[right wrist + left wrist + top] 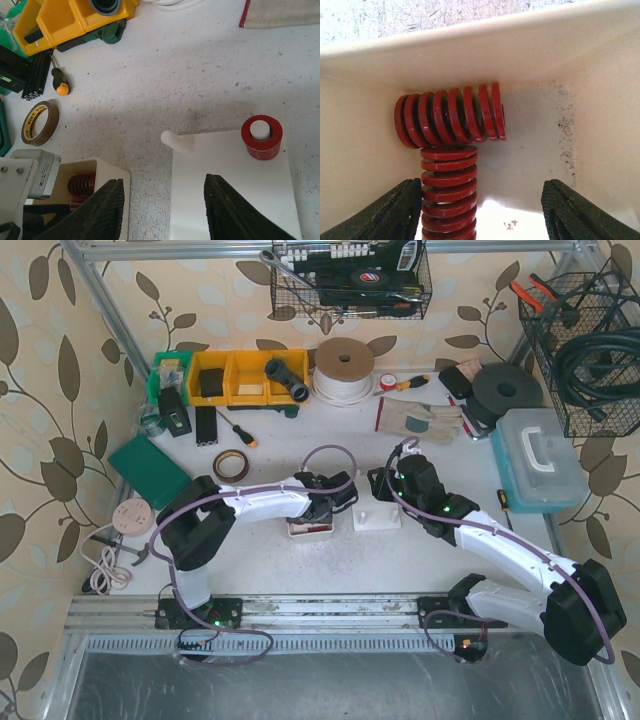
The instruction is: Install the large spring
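Two thick red springs lie in a cream box (530, 45). One spring (450, 117) lies crosswise against the far wall. The other spring (449, 192) points toward me and butts against the first. My left gripper (480, 212) is down inside the box and open; the near spring lies just inside its left finger (395, 212), with bare floor up to the right one. My right gripper (162, 210) hangs open and empty over the left edge of the white base plate (225, 170). That plate carries a bare white peg (175, 141) and a short red spring (261, 136) seated on another peg.
The box (310, 528) and the plate (377, 516) sit side by side at mid-table. A tape roll (40, 122), a screwdriver (59, 82) and yellow bins (70, 20) are at the back left. Gloves (420, 420) and a teal case (540, 462) lie to the right.
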You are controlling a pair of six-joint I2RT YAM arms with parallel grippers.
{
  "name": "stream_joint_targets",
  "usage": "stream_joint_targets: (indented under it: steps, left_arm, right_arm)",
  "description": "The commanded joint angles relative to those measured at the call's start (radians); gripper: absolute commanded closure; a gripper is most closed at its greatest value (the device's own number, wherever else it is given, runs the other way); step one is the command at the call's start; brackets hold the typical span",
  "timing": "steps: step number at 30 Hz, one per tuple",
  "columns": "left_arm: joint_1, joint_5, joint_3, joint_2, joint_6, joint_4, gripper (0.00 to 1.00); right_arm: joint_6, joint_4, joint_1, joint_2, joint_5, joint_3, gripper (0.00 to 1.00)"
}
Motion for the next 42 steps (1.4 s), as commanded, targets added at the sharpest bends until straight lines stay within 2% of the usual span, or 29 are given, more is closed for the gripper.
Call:
stream_joint_targets:
  steps: [1,6,15,24,27,35,42]
  left_arm:
    - [0.012,0.068,-0.057,0.017,-0.029,0.113,0.31]
    - [0.015,0.101,-0.065,0.018,0.001,0.173,0.34]
    - [0.015,0.096,-0.046,0.025,-0.002,0.131,0.54]
    - [0.018,0.066,0.004,0.027,0.043,0.077,0.90]
    - [0.030,0.055,0.006,0.003,0.065,0.059,1.00]
    - [0.066,0.132,-0.035,-0.111,0.130,0.120,1.00]
    - [0.123,0.254,-0.107,-0.259,0.054,0.201,1.00]
  right_arm:
    - [-0.010,0.012,-0.004,0.004,-0.008,0.032,0.54]
    - [-0.010,0.010,-0.003,0.004,-0.008,0.032,0.54]
    - [-0.010,0.008,-0.004,0.000,-0.007,0.032,0.54]
    - [-0.008,0.005,-0.004,-0.014,-0.004,0.027,0.54]
    - [-0.011,0.003,-0.004,-0.014,-0.006,0.030,0.54]
    - [-0.021,0.001,-0.004,-0.007,-0.025,0.041,0.57]
    - [-0.036,0.019,-0.004,-0.010,-0.074,0.054,0.57]
